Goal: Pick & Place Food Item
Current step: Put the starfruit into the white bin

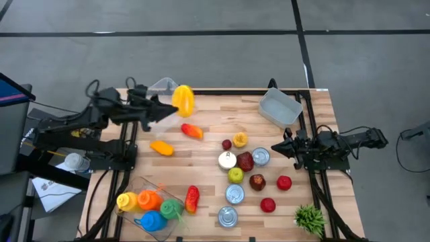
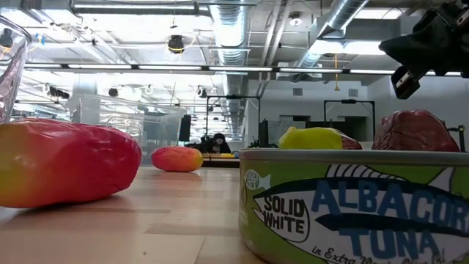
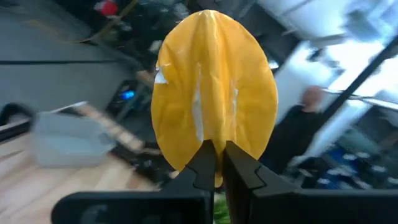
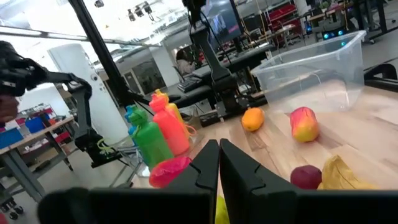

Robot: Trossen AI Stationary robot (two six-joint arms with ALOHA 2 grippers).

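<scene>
The yellow oval food item [image 1: 183,101] is in the air over the table's far left part, held by my left gripper [image 1: 169,107], which is shut on it. In the left wrist view the yellow item [image 3: 214,93] fills the middle, above my left gripper [image 3: 215,163]. My right gripper [image 1: 275,148] is shut and holds nothing, hovering at the table's right beside the cans [image 1: 261,156]. In the right wrist view my right gripper [image 4: 219,155] points across the table toward the coloured bottles [image 4: 158,134]. My left gripper pinches the yellow item between its two fingers at the narrow end nearest the gripper [image 3: 214,146]. The fingers [image 3: 202,165] come level from the table's left. The item is lifted clear of the table and stands out beyond the fingertips.
A clear tub [image 1: 280,107] sits at the far right corner, and another clear container [image 1: 161,85] at the far edge behind the yellow item. An orange-red fruit [image 1: 192,131], an orange piece [image 1: 161,148], cans, apples, a red pepper [image 1: 192,199], bottles in a tray [image 1: 149,205] and a green plant [image 1: 310,217] cover the table.
</scene>
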